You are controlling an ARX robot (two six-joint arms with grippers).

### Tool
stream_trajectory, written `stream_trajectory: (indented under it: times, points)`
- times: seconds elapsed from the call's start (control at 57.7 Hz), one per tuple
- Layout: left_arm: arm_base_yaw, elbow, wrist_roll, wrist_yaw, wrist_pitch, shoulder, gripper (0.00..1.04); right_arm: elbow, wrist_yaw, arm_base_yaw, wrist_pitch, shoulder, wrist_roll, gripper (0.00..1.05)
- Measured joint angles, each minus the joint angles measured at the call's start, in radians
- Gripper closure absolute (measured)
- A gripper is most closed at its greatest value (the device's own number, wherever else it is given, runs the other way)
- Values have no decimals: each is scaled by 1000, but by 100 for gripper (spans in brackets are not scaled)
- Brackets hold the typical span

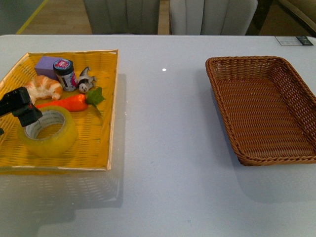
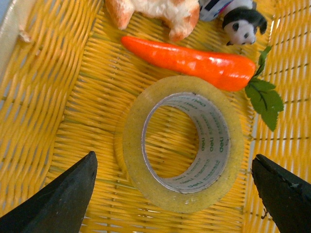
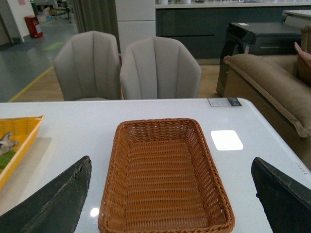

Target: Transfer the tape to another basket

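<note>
The tape [image 1: 55, 142], a yellow translucent roll with a white core printed in green, lies flat in the yellow woven basket [image 1: 111, 123] at the left. My left gripper [image 1: 22, 107] hovers just above it, open. In the left wrist view the tape [image 2: 130, 145] sits between the spread fingers of my left gripper [image 2: 174, 158], touching neither. The dark brown wicker basket [image 1: 266, 113] stands empty on the right of the table. My right gripper [image 3: 171, 159] is open above the table, looking over the brown basket [image 3: 155, 121] with nothing in it.
Beside the tape in the yellow basket [image 2: 48, 97] lie a toy carrot [image 1: 66, 102], a croissant [image 1: 44, 87], a small jar [image 1: 64, 74], a panda figure [image 1: 85, 81] and a purple block [image 1: 47, 64]. White tabletop [image 1: 163, 123] separates the baskets. Grey chairs [image 1: 123, 15] stand behind.
</note>
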Motion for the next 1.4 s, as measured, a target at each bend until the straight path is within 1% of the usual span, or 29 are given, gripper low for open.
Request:
stream_trajectory:
  times: [0.173, 0.451, 0.503, 0.607, 0.642, 0.832, 0.919, 0.936, 1.023, 1.179, 1.405]
  points:
    - [-1, 60, 10, -16, -10, 103, 9, 0, 0, 0, 0, 0, 0, 9]
    - [1, 124, 31, -31, -29, 192, 9, 0, 0, 0, 0, 0, 0, 9]
    - [1, 129, 33, -32, -32, 195, 15, 0, 0, 0, 0, 0, 0, 9]
    - [-4, 137, 33, -32, -39, 199, 31, 0, 0, 0, 0, 0, 0, 9]
    - [-6, 140, 32, -33, -40, 199, 39, 0, 0, 0, 0, 0, 0, 9]
    - [-19, 150, 26, -49, -52, 199, 67, 0, 0, 0, 0, 0, 0, 9]
    - [-29, 154, 26, -49, -60, 195, 84, 0, 0, 0, 0, 0, 0, 9]
    - [-31, 154, 23, -51, -62, 193, 86, 0, 0, 0, 0, 0, 0, 9]
    - [-37, 153, 13, -56, -68, 177, 89, 0, 0, 0, 0, 0, 0, 9]
    - [-38, 132, -8, -53, -68, 117, 89, 0, 0, 0, 0, 0, 0, 9]
    - [-36, 84, -45, -41, -87, -57, 89, 0, 0, 0, 0, 0, 0, 9]
